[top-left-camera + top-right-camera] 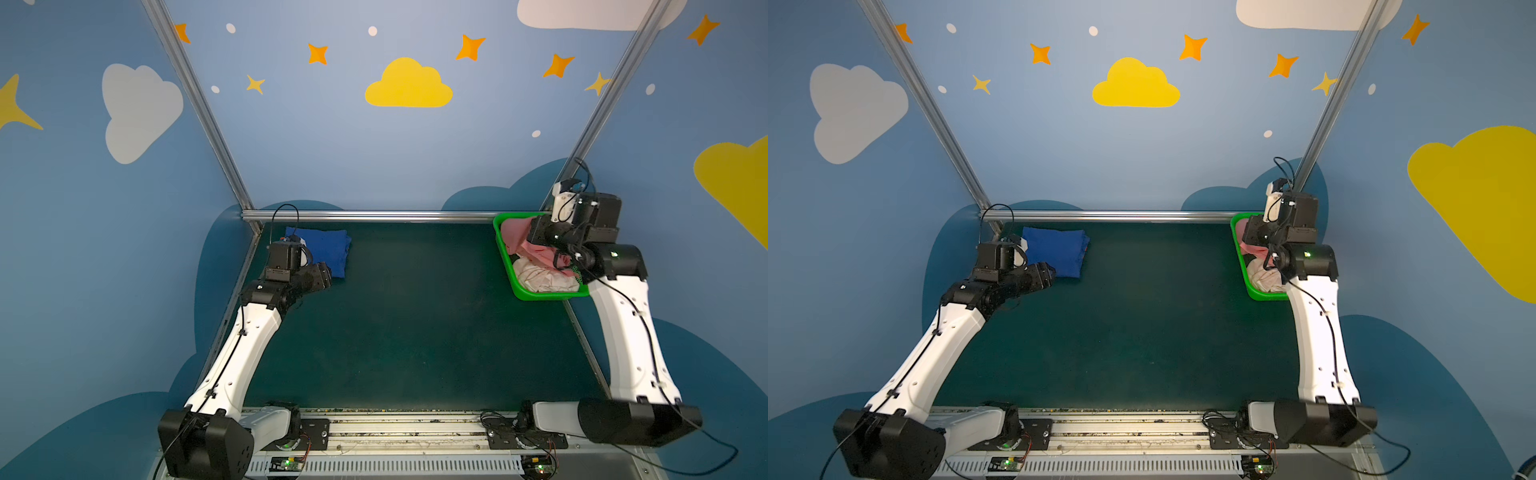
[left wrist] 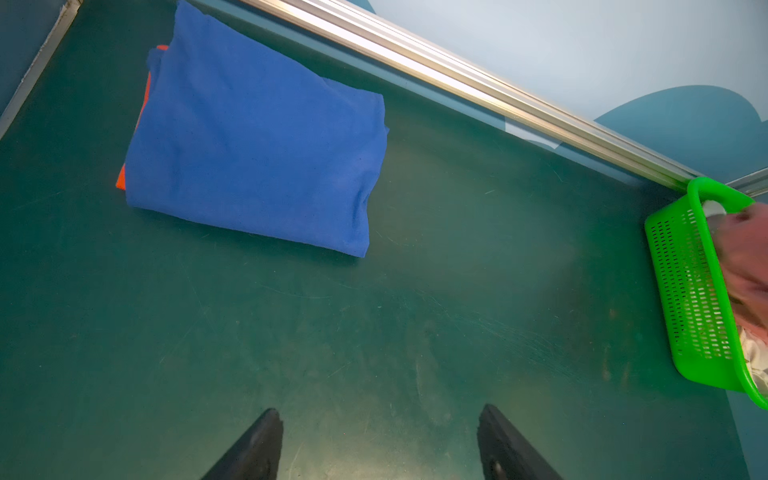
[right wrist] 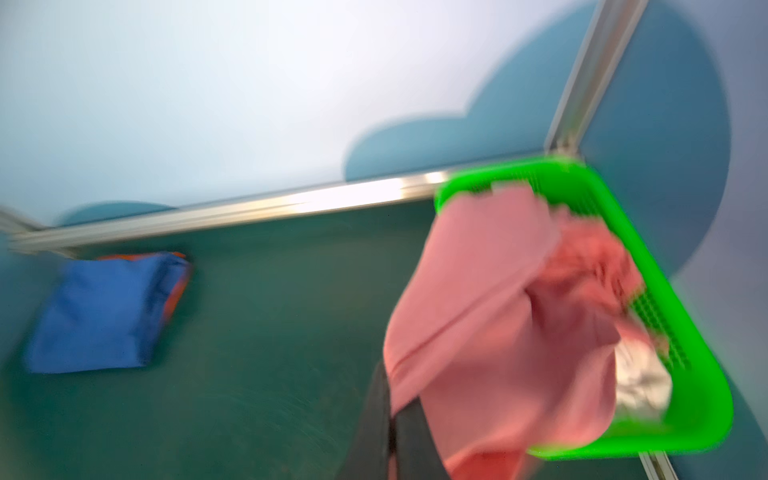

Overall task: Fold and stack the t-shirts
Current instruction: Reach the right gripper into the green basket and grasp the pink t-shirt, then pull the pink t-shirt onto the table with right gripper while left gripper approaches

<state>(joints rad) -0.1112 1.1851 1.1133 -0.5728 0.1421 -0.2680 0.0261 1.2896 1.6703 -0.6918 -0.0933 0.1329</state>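
I see my right gripper (image 3: 395, 417) pinching the salmon-pink t-shirt (image 3: 478, 311) over the green basket (image 1: 504, 259), far right. My left gripper (image 2: 380, 411) is spread near the folded blue t-shirt (image 2: 257, 153), far left.

White arms (image 1: 232, 353), black joints (image 1: 208, 444), cables (image 1: 646, 328); jaws seemingly dark.

The blue t-shirt (image 2: 257, 149) is hiding all but a thin edge of the orange t-shirt (image 2: 120, 183), the salmon-pink t-shirt (image 1: 515, 237) is covering part of the white t-shirt (image 1: 540, 278) in the green basket (image 1: 548, 296), and blur is smearing the whole right wrist view.
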